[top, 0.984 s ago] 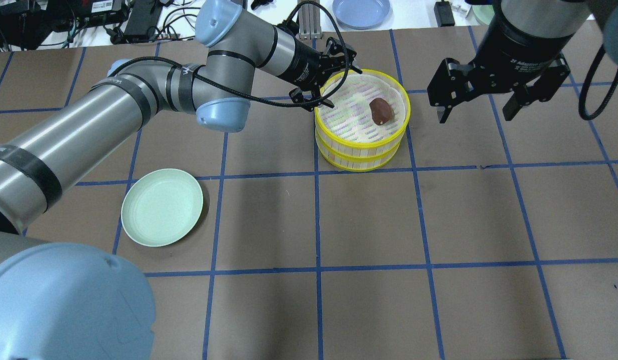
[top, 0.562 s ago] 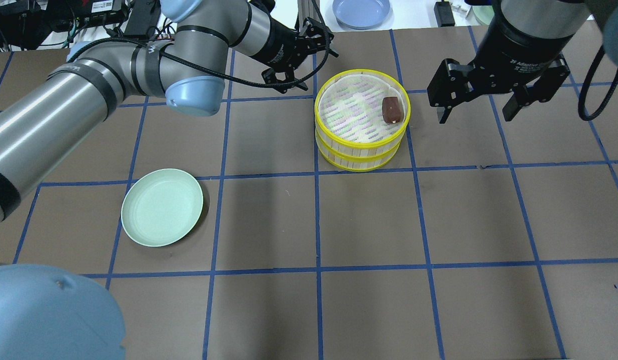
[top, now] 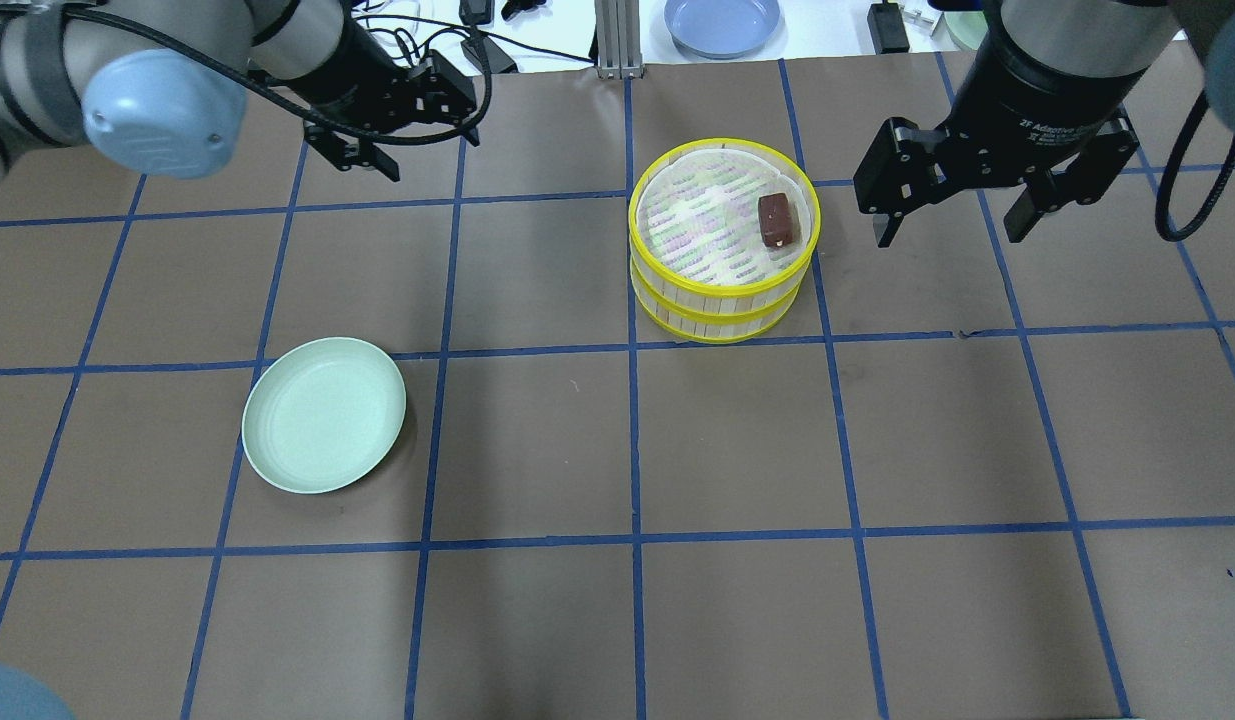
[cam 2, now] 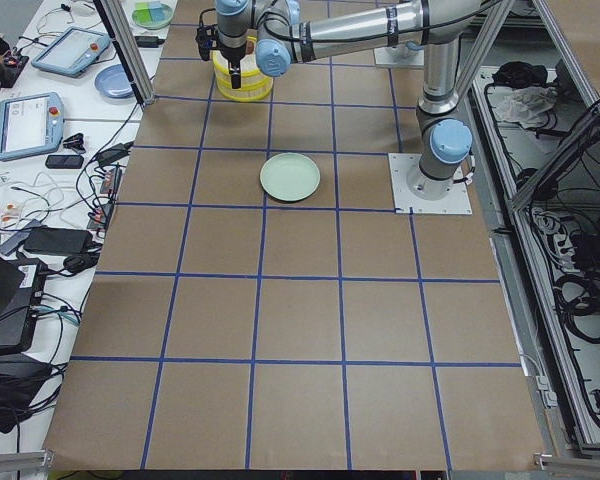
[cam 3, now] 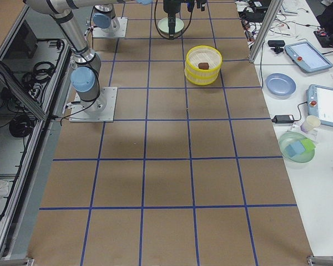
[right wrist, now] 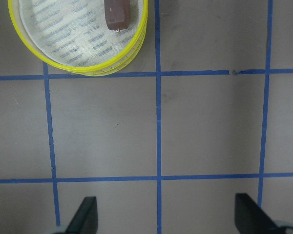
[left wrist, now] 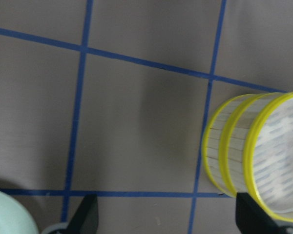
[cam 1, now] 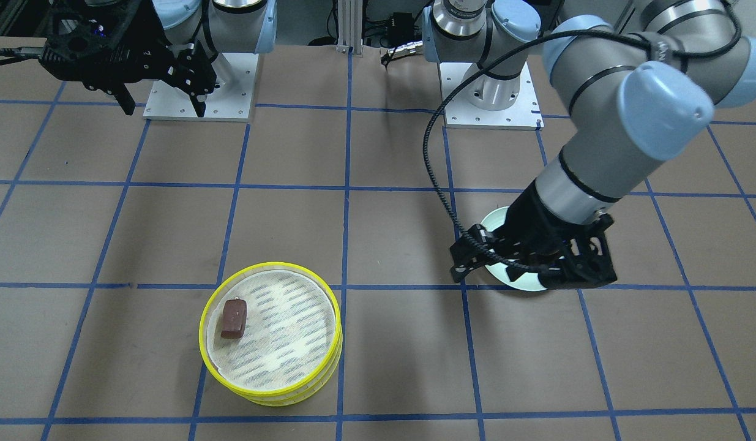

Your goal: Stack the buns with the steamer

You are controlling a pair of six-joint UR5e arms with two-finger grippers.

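Observation:
The steamer is two yellow-rimmed trays stacked on the table, right of centre at the back. The dark reddish-brown bun lies on the cloth liner of the top tray, near its right rim. It also shows in the front-facing view and the right wrist view. The cream-yellow bun is hidden. My left gripper is open and empty, raised well to the left of the steamer. My right gripper is open and empty, raised just right of the steamer.
An empty pale green plate sits at the table's front left. A blue plate, cables and devices lie on the white bench beyond the table's far edge. The arms' base plates stand at the robot's side.
My left gripper has pulled away from the steamer's left rim and moved far to the left. The brown bun has shifted toward the top tray's right rim. The right gripper has not moved.

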